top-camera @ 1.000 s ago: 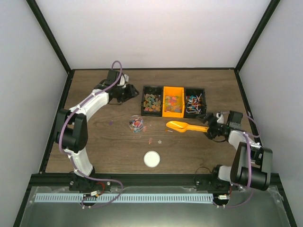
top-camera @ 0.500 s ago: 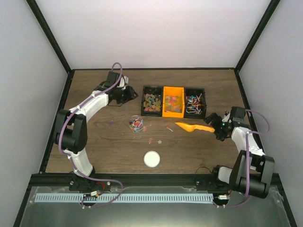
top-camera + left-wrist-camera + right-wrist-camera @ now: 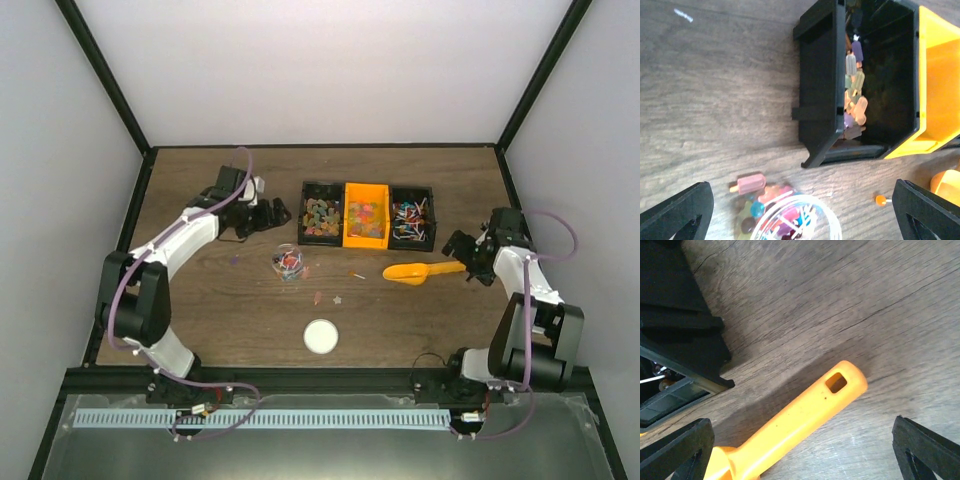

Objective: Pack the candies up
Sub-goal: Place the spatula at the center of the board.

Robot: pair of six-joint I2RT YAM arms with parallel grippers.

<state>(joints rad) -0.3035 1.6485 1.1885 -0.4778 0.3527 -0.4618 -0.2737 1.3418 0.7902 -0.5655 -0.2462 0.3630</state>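
Note:
The candies fill three bins side by side: a black bin (image 3: 321,214) (image 3: 840,85), an orange bin (image 3: 366,214) (image 3: 940,85) and another black bin (image 3: 412,214). More candies lie in a clear cup (image 3: 288,264) (image 3: 795,222), with a pink ice-lolly sweet (image 3: 750,183) beside it. My left gripper (image 3: 268,215) (image 3: 801,200) hangs open and empty behind the cup, just left of the bins. My right gripper (image 3: 468,256) (image 3: 802,440) is open. The orange scoop (image 3: 420,271) (image 3: 805,415) lies on the table with its handle end between the spread fingers, not gripped.
A white round lid (image 3: 320,336) lies near the front middle. Loose sweets are scattered on the wood (image 3: 338,298), among them a small orange lollipop (image 3: 881,200). Black frame posts and white walls close in the table on three sides.
The scoop has shifted right with my right gripper and now lies flat on the table. My left gripper has opened wide and moved toward the front, beside the bins.

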